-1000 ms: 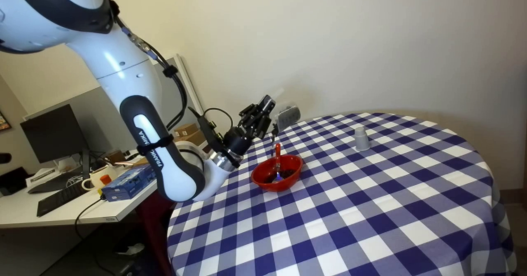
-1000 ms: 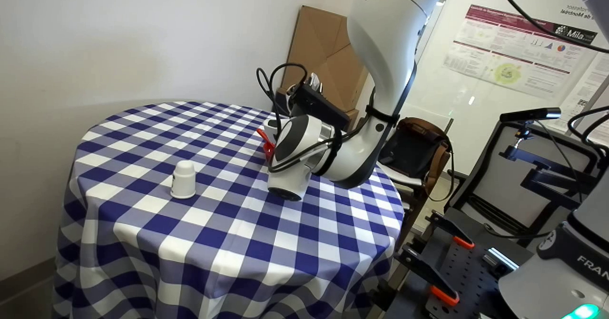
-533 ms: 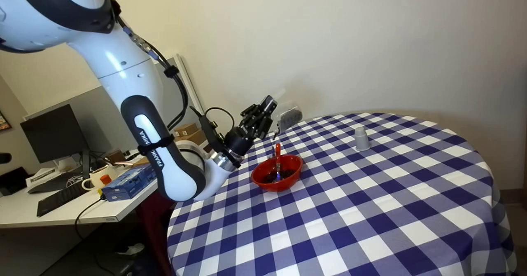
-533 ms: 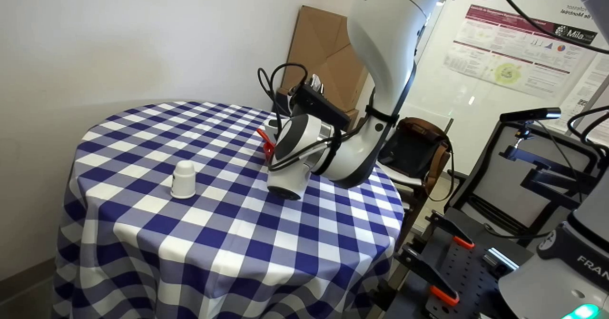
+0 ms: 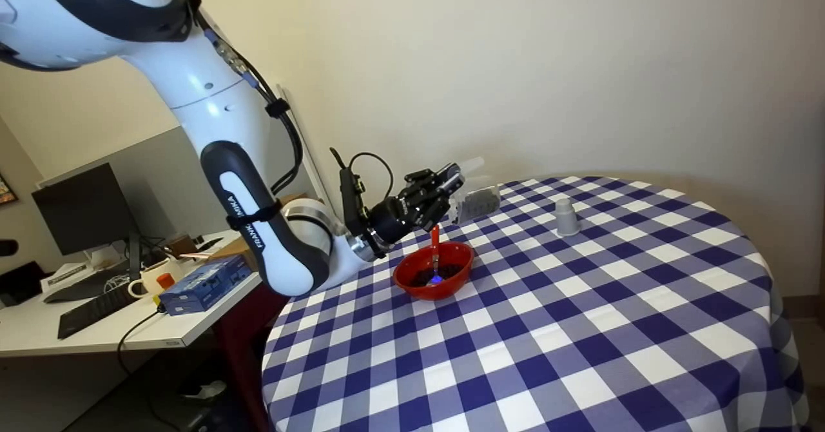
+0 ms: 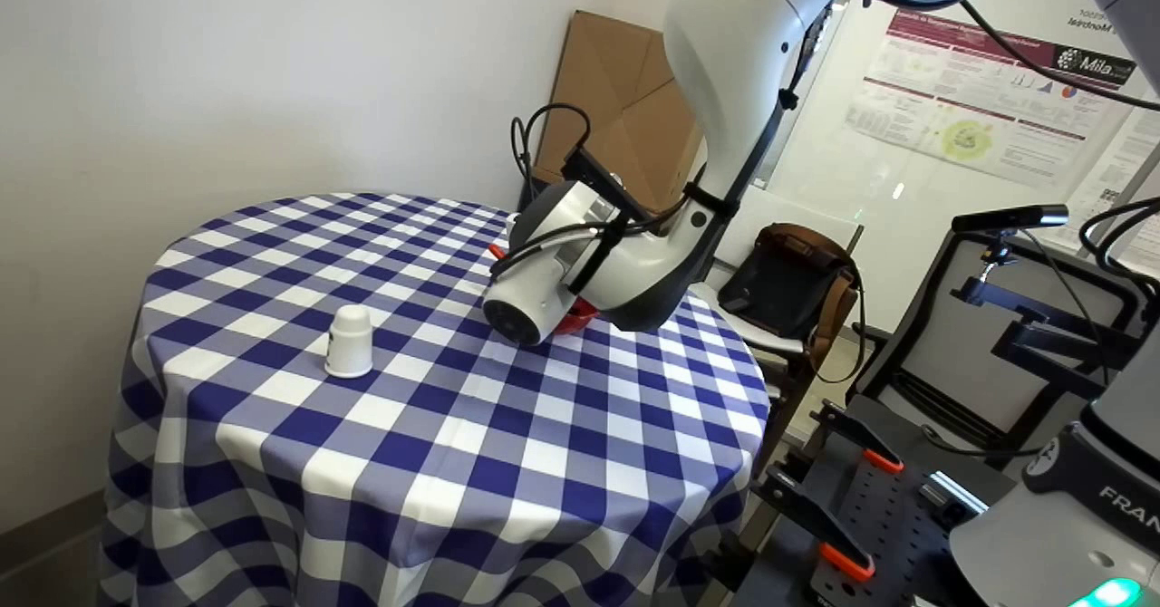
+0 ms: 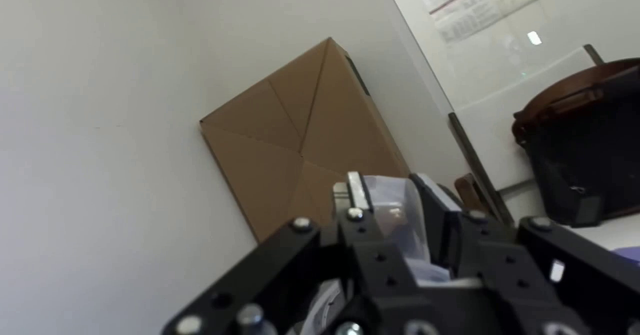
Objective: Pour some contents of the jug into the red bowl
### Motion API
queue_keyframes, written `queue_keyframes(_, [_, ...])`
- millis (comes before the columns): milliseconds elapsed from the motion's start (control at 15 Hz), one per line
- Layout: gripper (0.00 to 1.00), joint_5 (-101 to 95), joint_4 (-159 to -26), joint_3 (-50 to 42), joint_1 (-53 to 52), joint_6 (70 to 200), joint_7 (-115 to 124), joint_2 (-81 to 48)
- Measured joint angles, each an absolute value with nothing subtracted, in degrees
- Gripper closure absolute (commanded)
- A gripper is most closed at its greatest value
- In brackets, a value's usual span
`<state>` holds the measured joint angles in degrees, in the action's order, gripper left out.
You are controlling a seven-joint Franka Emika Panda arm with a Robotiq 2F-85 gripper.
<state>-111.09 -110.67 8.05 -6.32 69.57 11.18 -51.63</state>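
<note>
In an exterior view, your arm [image 6: 648,267] hides most of the red bowl [image 6: 576,320]. In the wrist view, your tool [image 7: 396,194] covers part of the blurred jug [image 7: 400,217], and the right edge crops a bag [image 7: 580,140]. You cannot identify the bowl's dark contents [image 5: 451,271].

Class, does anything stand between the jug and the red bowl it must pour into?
Possibly the red-handled utensil sticking up from the red bowl: the jug could brush it while pouring. Nothing else visible stands in the way.
</note>
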Motion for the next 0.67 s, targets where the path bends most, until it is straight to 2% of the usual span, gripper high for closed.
queue_keyframes(667, [0.88, -93.11, -101.67, 8.88, -2.44, 82.03, 7.11, -50.98])
